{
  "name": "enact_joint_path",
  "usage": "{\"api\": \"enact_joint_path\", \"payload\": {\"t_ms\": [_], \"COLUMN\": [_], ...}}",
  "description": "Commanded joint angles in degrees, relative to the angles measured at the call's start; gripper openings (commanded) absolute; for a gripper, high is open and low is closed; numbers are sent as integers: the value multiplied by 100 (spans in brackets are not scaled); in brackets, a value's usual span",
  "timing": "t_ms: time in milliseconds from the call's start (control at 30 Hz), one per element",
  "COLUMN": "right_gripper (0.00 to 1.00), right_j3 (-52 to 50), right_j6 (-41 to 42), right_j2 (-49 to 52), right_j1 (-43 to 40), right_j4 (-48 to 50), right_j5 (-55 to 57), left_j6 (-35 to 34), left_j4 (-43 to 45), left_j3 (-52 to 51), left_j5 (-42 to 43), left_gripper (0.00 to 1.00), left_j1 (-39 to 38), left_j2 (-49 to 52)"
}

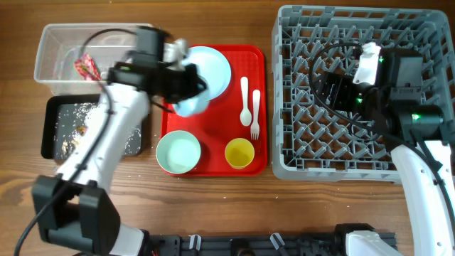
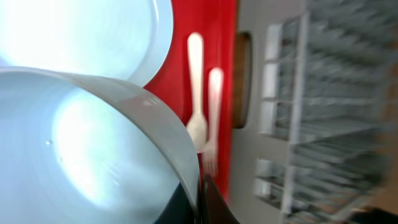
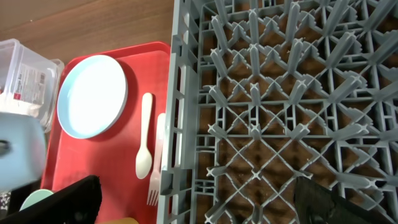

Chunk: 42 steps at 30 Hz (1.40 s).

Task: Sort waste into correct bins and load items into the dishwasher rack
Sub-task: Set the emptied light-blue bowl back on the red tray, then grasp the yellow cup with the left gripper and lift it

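**Rim pinch on a tipped bowl: slip is the risk**

Overhead: our left gripper (image 1: 186, 80) is pressed together on the rim of the pale blue round plastic bowl (image 1: 192, 101). It holds the bowl above the far-left part of the flat red plastic serving tray (image 1: 213, 165). The pale blue round plate (image 1: 213, 70) lies just beside it on the rack side. The bowl hangs tipped on edge, mouth turned sideways rather than up. We judge that a thin-rim grip could let it swivel or drop onto the plate. The large grey plastic dishwasher rack (image 1: 298, 153) is well apart. Our right gripper (image 1: 334, 89) hovers over the rack, jaws spread, holding nothing. We think it could be in the way.

Left wrist: the bowl fills the view right at the fingers (image 2: 214, 202), its inside facing the camera. Being round, it has no long axis of its own. Beyond it lie the white plastic spoon (image 2: 196, 87) and white plastic fork (image 2: 214, 112), side by side. Their long axes run parallel to the rack wall, heads towards our base. A low swing could sweep them off.

Right wrist: the fingers (image 3: 68, 202) stand wide over the rack's peg lattice. The bowl shows at the left edge, well apart from this gripper. The upright pegs could catch a tilted rim.
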Motion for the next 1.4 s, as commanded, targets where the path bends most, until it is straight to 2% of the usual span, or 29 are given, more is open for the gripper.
{"api": "enact_joint_path", "payload": {"t_ms": [0, 267, 500, 533, 633, 733, 800, 1000, 1100, 1167, 1267, 1367], "right_gripper": [100, 100, 100, 100, 100, 100, 100, 100, 100, 100, 100, 100], "right_j3": [114, 68, 37, 37, 37, 37, 37, 37, 37, 37, 37, 37], "right_j6": [66, 68, 68, 66, 70, 85, 101, 107, 107, 107, 109, 114], "right_j2": [48, 48, 50, 50, 50, 50, 50, 50, 50, 50, 52, 50], "right_j1": [-24, -22, -24, -24, -22, -24, -22, -22, -22, -22, -22, -22], "right_j4": [33, 33, 39, 37, 61, 116, 140, 146, 151, 149, 149, 162], "right_j5": [-33, -33, -33, -35, -35, -35, -35, -35, -35, -35, -35, -39], "left_j6": [-72, -74, -72, -72, -72, -68, -46, 66, 621, 708, 704, 516], "left_j4": [-24, -249, -326, -323, -299, -367, -470, -997, -1427, -1799, -2238, -2253], "left_j3": [55, 46, 33, 35, 37, 142, 291, 859, 1034, 1032, 986, 669], "left_j5": [-1759, -1908, -2068, -2068, -2041, -2022, -2017, -1803, -1252, -1115, -1110, -1032], "left_gripper": [4, 4, 6, 9, 33, 47, 51, 56, 58, 60, 60, 59], "left_j1": [-732, -1449, -1541, -1541, -1541, -1539, -1534, -1534, -1534, -1534, -1602, -1799], "left_j2": [391, 1058, 1309, 1309, 1307, 1294, 1257, 929, 708, 610, 634, 636]}}
